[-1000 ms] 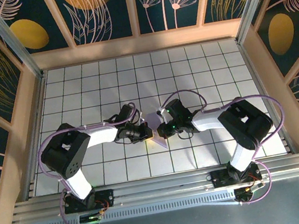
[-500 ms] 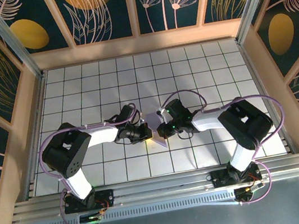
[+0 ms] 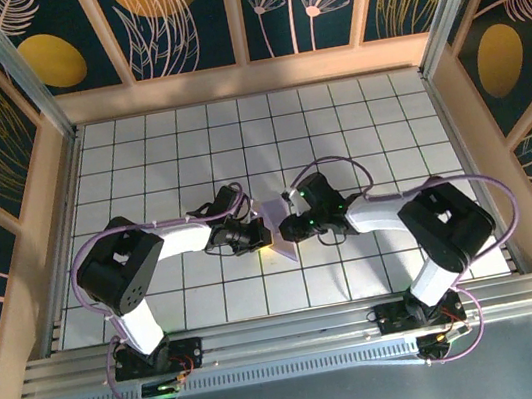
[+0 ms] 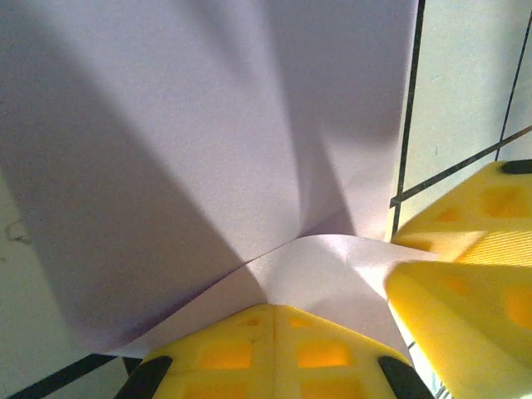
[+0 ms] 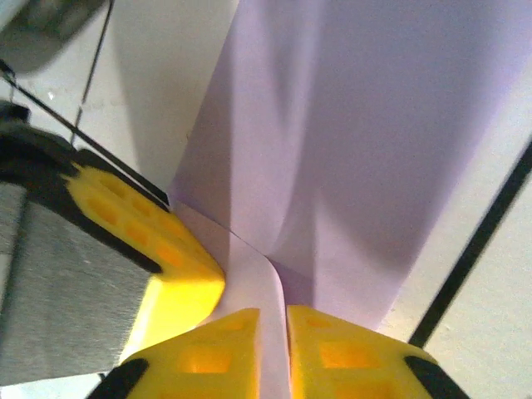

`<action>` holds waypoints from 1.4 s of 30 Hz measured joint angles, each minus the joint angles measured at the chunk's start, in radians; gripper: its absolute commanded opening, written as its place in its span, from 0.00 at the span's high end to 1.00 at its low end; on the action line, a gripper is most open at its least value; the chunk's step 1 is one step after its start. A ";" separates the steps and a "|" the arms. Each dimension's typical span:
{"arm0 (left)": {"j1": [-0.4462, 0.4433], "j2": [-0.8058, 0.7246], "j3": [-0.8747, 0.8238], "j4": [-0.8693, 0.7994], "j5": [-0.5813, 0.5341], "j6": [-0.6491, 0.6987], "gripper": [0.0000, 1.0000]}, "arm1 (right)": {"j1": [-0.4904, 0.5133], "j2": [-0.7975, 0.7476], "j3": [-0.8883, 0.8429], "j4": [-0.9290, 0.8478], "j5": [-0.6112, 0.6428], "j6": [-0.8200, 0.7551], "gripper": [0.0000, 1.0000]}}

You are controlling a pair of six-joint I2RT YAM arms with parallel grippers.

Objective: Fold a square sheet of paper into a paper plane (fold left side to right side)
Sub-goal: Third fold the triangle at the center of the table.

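The square sheet of paper point(image 3: 281, 242) sits half-folded and raised off the tiled table point(image 3: 385, 120) at its middle, between both arms. The left gripper point(image 4: 274, 309) is clamped tight on a curled corner; the right gripper point(image 5: 273, 316) has a thin gap with the paper's edge running into it (whether it bites, I cannot tell). If that side slips, the fold may spring open or crease askew, and opposing pulls could tear it

Plain pale lavender paper point(image 4: 208, 150), bright yellow fingers point(image 4: 274, 349), white table tiles point(image 3: 334, 118) crossed by dark grid lines.
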 measured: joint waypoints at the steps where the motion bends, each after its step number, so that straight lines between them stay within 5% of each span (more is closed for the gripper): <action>1: 0.000 0.001 0.000 0.001 0.000 0.000 1.00 | -0.006 -0.019 0.000 -0.009 0.000 0.004 0.74; 5: 0.000 0.001 0.001 0.002 0.000 0.000 1.00 | -0.027 -0.093 0.000 -0.035 -0.010 0.019 0.73; 12: 0.000 0.002 0.002 0.002 0.000 0.000 1.00 | -0.038 -0.159 -0.023 -0.053 -0.142 0.081 0.99; 24: 0.000 0.003 0.006 0.001 -0.001 0.000 0.95 | -0.031 -0.059 -0.087 -0.034 -0.286 0.202 1.00; 42: -0.005 0.003 0.015 -0.002 -0.005 -0.001 0.85 | -0.004 -0.018 -0.111 0.015 -0.301 0.235 1.00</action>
